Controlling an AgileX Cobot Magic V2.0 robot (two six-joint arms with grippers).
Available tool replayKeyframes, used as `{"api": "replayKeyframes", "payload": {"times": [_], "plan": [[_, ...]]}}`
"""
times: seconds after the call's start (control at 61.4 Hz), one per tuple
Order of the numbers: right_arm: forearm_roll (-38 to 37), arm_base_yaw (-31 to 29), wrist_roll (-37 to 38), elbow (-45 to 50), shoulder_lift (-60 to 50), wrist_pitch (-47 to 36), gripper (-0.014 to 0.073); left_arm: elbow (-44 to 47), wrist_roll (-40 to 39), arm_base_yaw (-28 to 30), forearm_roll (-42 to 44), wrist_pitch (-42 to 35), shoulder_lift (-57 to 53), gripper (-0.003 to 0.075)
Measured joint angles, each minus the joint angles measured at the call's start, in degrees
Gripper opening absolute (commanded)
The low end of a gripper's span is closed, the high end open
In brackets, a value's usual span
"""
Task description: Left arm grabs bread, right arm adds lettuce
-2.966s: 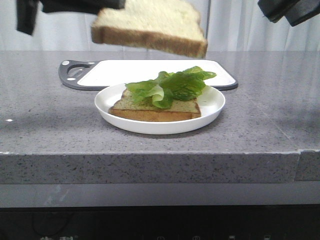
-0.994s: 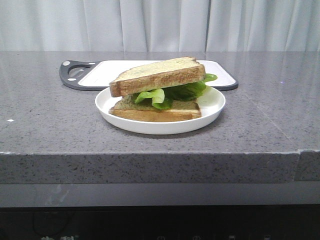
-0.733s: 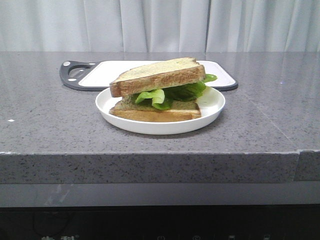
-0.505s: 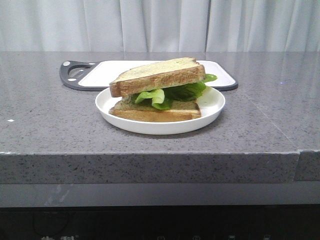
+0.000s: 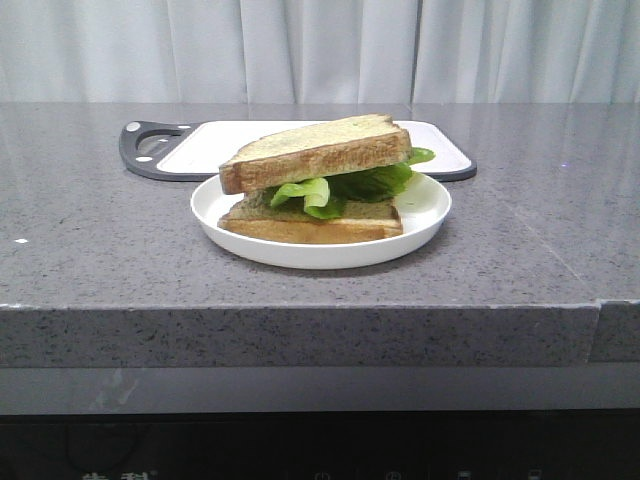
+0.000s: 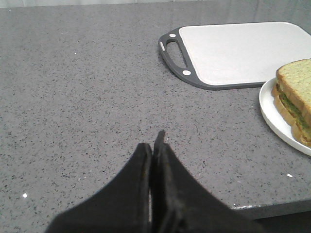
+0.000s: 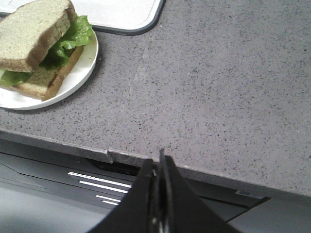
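Note:
The bread (image 5: 320, 152), a thick square toast slice, lies tilted on top of the green lettuce (image 5: 345, 186), which rests on a lower slice (image 5: 310, 224) in a white plate (image 5: 425, 205). The stack also shows in the left wrist view (image 6: 294, 82) and in the right wrist view (image 7: 34, 26). My left gripper (image 6: 154, 141) is shut and empty, over bare counter well away from the plate. My right gripper (image 7: 158, 160) is shut and empty, over the counter's front edge, away from the plate. Neither arm shows in the front view.
A white cutting board with a dark grey handled rim (image 5: 150, 150) lies just behind the plate, seen also in the left wrist view (image 6: 233, 51). The grey speckled counter drops off at its front edge (image 5: 300, 310).
Three seconds ago the bread hung in my left gripper above the plate with both arms in view. It now lies on the lettuce, and both arms have left the front view. Nothing on the counter moved in the last second.

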Motion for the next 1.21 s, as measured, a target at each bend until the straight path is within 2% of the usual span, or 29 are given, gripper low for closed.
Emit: {"api": "replayKeyframes", "payload": {"times": [0.554, 0.668, 0.831, 1.043, 1.206], "plan": [[0.0, 0.0, 0.0, 0.0, -0.09, 0.0, -0.0118, 0.0, -0.09, 0.0, 0.0, -0.07, 0.0, -0.002], [0.0, 0.0, 0.0, 0.0, -0.09, 0.0, -0.0118, 1.5, -0.09, 0.27, 0.0, -2.03, -1.58, -0.002], [0.0, 0.0, 0.0, 0.0, -0.09, 0.0, -0.0118, 7.24, -0.09, 1.75, 0.0, -10.28, -7.26, -0.002], [0.0, 0.0, 0.0, 0.0, -0.09, 0.0, -0.0118, 21.65, -0.09, 4.58, 0.0, -24.77, -16.06, -0.002], [0.0, 0.0, 0.0, 0.0, -0.09, 0.0, -0.0118, 30.85, -0.09, 5.1, -2.36, -30.69, -21.03, -0.002]]}}
